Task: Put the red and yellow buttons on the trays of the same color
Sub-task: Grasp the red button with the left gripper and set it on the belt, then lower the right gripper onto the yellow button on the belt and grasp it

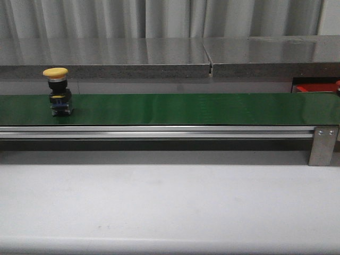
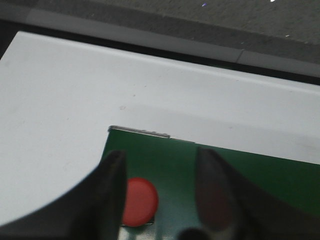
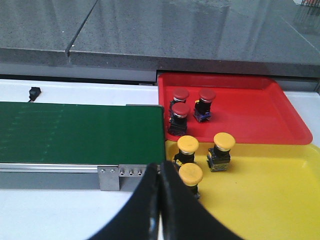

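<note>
- Left hand (image 2: pixel 160 200) hangs over the green belt (image 2: pixel 260 175), fingers apart, a red button (image 2: pixel 140 200) between them, untouched.
- Right hand (image 3: pixel 160 200), fingers together, hovers near the trays.
- Red tray (image 3: pixel 250 115) holds three red buttons; yellow tray (image 3: pixel 270 195) three yellow.
- A yellow button (image 1: pixel 57 90) stands upright at the belt's left end.

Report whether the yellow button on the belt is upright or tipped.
Upright. In the front view the yellow button stands on the green belt with its yellow cap on top and its dark base down.
</note>
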`<state>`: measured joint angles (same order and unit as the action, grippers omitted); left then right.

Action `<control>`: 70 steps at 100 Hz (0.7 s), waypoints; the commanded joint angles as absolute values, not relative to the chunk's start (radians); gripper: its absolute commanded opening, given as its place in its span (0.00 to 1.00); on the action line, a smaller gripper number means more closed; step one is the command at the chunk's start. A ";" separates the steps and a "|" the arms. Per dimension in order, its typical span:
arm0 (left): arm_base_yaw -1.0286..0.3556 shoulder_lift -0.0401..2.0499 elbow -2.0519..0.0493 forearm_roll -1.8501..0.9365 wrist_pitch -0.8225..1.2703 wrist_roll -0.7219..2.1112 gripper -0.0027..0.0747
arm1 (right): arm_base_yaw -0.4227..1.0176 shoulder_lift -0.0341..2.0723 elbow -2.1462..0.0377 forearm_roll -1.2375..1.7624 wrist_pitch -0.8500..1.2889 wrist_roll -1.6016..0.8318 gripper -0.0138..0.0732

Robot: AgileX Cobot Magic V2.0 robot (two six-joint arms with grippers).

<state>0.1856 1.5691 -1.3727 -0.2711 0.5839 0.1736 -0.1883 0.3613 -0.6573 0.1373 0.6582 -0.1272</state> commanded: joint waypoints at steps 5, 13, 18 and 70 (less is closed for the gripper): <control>0.119 1.465 -1.375 -0.292 0.539 0.215 0.01 | -0.188 0.365 -0.683 0.144 0.579 -0.138 0.02; 0.075 1.426 -1.344 -0.284 0.539 0.223 0.01 | -0.188 0.365 -0.683 0.144 0.579 -0.138 0.02; 0.050 1.403 -1.321 -0.284 0.539 0.223 0.01 | -0.188 0.365 -0.683 0.144 0.577 -0.138 0.02; -0.070 1.066 -1.032 -0.304 0.472 0.223 0.01 | -0.188 0.365 -0.683 0.144 0.575 -0.138 0.02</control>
<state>-0.0607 1.1551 -1.0464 -0.2800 0.5544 0.2250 -0.1883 0.3613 -0.6573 0.1373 0.6582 -0.1272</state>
